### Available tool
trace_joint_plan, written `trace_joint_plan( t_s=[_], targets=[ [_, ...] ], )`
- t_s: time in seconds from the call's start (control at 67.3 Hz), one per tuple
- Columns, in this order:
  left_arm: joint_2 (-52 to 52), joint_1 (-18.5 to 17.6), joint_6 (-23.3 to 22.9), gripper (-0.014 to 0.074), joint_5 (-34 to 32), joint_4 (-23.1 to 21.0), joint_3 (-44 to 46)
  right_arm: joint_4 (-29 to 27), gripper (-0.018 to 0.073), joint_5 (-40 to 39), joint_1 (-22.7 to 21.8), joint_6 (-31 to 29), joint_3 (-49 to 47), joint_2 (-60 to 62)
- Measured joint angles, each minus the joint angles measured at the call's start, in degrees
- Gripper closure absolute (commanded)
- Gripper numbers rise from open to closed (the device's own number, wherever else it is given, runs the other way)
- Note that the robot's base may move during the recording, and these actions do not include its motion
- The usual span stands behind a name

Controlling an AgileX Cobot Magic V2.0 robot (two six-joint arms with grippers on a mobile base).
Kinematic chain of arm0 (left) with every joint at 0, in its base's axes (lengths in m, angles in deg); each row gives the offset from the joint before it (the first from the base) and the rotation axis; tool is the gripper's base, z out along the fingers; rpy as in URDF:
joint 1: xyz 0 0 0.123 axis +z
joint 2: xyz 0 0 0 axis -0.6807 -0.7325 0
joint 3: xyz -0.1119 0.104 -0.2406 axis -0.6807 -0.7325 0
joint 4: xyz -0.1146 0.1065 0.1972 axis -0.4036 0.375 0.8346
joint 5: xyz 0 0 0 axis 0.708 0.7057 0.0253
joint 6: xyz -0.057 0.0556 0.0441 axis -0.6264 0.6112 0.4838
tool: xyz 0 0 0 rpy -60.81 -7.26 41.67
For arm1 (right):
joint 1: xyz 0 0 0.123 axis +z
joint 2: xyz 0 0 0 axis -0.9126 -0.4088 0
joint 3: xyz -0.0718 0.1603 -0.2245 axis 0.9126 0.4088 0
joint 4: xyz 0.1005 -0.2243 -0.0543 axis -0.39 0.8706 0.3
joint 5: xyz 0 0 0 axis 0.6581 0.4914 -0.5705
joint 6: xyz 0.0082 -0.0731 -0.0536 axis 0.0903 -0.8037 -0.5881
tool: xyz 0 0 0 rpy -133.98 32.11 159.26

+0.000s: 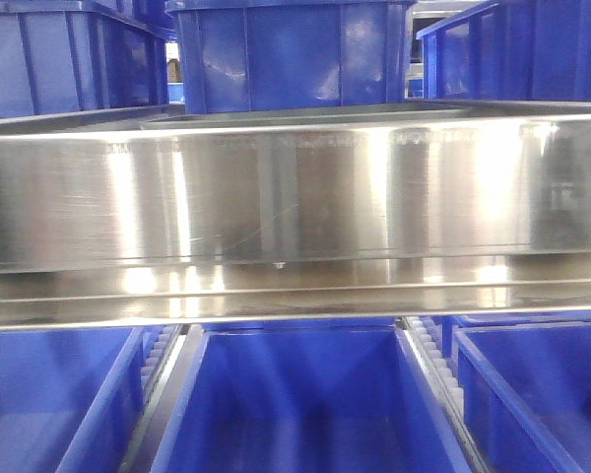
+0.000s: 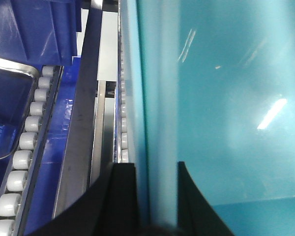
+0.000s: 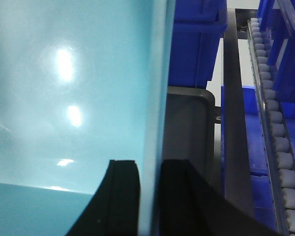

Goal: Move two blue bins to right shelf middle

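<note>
A pale sky-blue bin fills the left wrist view (image 2: 226,98) and the right wrist view (image 3: 64,98); I see its smooth inside and its thick rim. I cannot tell whether a second bin is nested in it. My left gripper (image 2: 156,169) is shut on the bin's left wall, one black finger (image 2: 120,196) outside and one inside. My right gripper (image 3: 150,167) is shut on the bin's right wall, with one finger (image 3: 123,196) inside. The front view shows neither the bin nor the grippers.
A steel shelf beam (image 1: 295,197) crosses the front view, with dark blue crates above (image 1: 286,49) and below (image 1: 295,404). White roller tracks run beside the bin on the left (image 2: 24,142) and right (image 3: 280,147). A grey tray (image 3: 187,128) and a blue crate (image 3: 196,44) stand to its right.
</note>
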Motion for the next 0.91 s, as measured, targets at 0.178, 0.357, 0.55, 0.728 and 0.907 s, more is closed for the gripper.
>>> trace_joint_plan(
  t_s=[0.178,0.357,0.55,0.728,0.907],
  targets=[
    [0.0,0.0,0.0,0.0707,0.0,0.0,0.0,0.0,0.0722,0.0,0.0,0.0,0.0,0.0],
    [0.0,0.0,-0.1,0.0707,0.0,0.0,0.0,0.0,0.0722,0.0,0.0,0.0,0.0,0.0],
    [0.0,0.0,-0.1,0.0707,0.0,0.0,0.0,0.0,0.0722,-0.1,0.0,0.0,0.0,0.0],
    [0.0,0.0,-0.1,0.0707,0.0,0.0,0.0,0.1,0.0722,-0.1,0.0,0.0,0.0,0.0],
    [0.0,0.0,-0.1,0.0707,0.0,0.0,0.0,0.1,0.0722,-0.1,0.0,-0.1,0.0,0.0]
  ],
)
